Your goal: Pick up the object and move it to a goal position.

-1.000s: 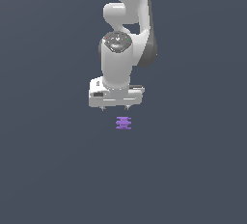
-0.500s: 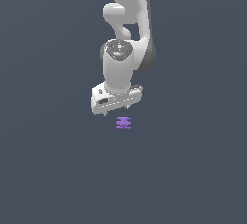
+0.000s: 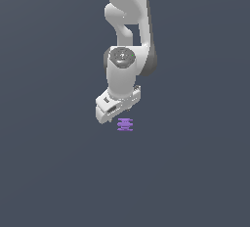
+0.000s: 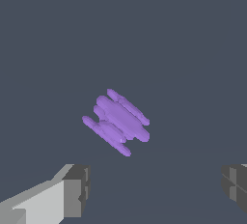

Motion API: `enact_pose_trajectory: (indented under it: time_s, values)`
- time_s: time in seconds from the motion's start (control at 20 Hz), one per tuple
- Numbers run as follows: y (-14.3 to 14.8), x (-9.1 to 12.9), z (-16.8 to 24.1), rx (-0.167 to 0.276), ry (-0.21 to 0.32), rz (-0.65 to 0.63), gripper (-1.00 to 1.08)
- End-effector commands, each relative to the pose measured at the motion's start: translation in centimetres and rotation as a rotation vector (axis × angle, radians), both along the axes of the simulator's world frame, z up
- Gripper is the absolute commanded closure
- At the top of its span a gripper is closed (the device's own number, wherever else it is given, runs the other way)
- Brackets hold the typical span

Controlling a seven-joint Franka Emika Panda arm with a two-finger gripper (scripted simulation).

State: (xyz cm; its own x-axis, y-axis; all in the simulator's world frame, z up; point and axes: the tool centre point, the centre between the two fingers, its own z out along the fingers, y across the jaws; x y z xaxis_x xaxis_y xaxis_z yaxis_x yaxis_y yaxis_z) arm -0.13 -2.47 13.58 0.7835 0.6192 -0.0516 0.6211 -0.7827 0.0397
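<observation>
The white robot arm (image 3: 128, 35) reaches down, its white hand (image 3: 117, 106) tilted (fingers spread wide apart) just above the small purple ridged stack (image 3: 125, 124), which lies on the plain dark grey counter (image 3: 195, 172).

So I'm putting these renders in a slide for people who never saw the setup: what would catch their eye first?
Probably the white robot arm, reaching down from the top of the exterior view against a plain dark grey floor. Next, the only colour: a small purple ridged object on the floor just below the gripper. In the wrist view it lies ahead of the open fingers, untouched.
</observation>
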Motion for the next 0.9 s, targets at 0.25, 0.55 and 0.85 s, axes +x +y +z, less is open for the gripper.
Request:
enact_pose_trajectory:
  time_s: [0.25, 0.55, 0.85]
  values:
    - [0.5, -0.1, -1.4, 0.014, 0.012, 0.222, -0.92]
    - [1.0, -0.2, -2.5, 0.027, 0.018, 0.398, -0.92]
    - [1.6, -0.3, -3.5, 0.041, 0.020, 0.573, -0.92]
